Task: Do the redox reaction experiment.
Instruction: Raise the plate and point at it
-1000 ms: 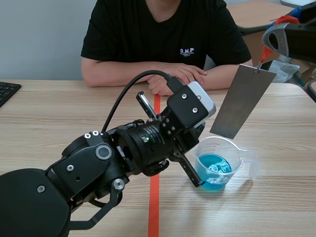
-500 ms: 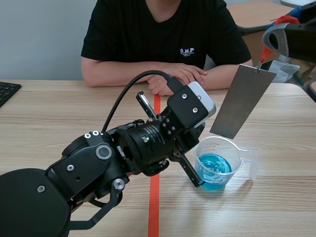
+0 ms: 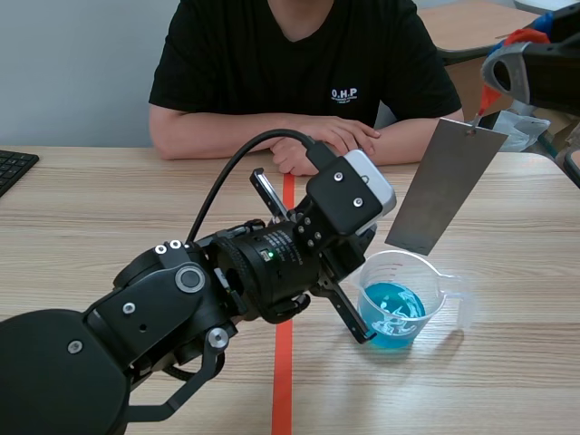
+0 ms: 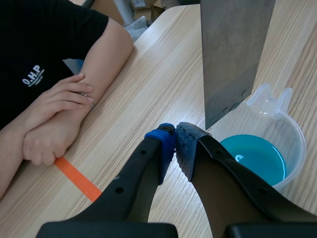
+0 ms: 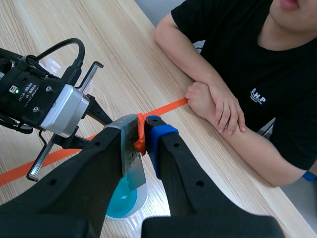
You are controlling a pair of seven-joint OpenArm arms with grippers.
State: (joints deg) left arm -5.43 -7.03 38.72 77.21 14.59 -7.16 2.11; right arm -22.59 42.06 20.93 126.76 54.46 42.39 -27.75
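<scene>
Plate (image 3: 444, 186) of grey metal, tilted, hanging from an orange-red tag (image 5: 140, 134) at its upper edge. The right hand (image 5: 143, 131), high at the far right, is closed on that tag alone. The plate's lowest corner sits just above the far rim of the clear beaker (image 3: 437, 276), apart from the blue solution (image 3: 391, 313) that fills the beaker's lower part. The beaker stands on the counter (image 3: 109, 208), right of the orange-red tape line (image 3: 283, 362), with its handle turned to the right. Left hand (image 4: 176, 136): pads pressed together with nothing between them, held low just left of the beaker; contact with its wall cannot be told. A person (image 3: 299, 54) sits at the far side, forearms folded on the counter.

Step in hand, as judged: the plate is positioned over the solution but not yet immersed. The next move calls for the left arm to draw back to the left, while the right arm stays still. Because the plate hangs from a narrow tag, it may swing.
</scene>
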